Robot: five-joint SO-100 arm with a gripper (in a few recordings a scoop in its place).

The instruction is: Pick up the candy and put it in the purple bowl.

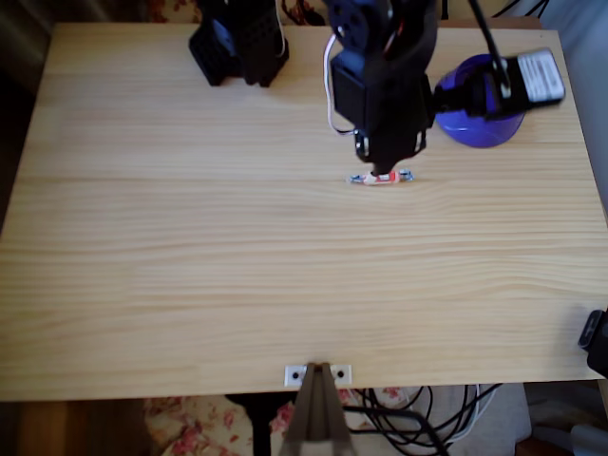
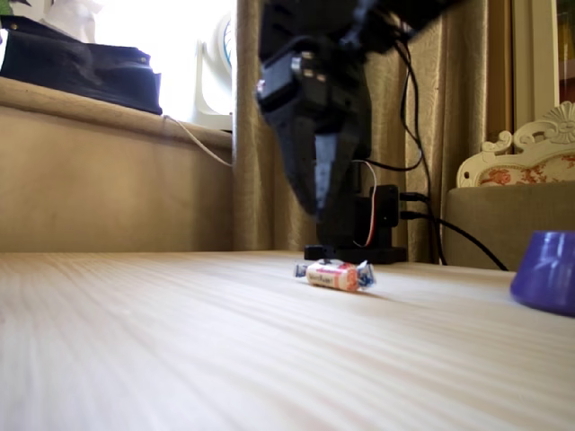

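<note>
The candy (image 1: 381,178) lies flat on the wooden table, a small red and white sweet with twisted silver ends; in the fixed view the candy (image 2: 333,275) rests well left of the bowl. My black gripper (image 1: 386,163) hangs directly over it, and in the fixed view the gripper (image 2: 321,205) points down with its tip a short way above the wrapper, not touching. Its fingers blur into one dark wedge, and they are shut. The purple bowl (image 1: 482,127) stands at the back right, partly under the arm; the bowl (image 2: 548,269) shows at the right edge of the fixed view.
A black block (image 1: 237,43) stands at the table's back edge, left of the arm. A camera mount (image 1: 317,376) is clamped to the front edge. Light wooden tabletop (image 1: 190,247) spreads wide to the left and front. Cables (image 2: 449,229) trail behind the arm's base.
</note>
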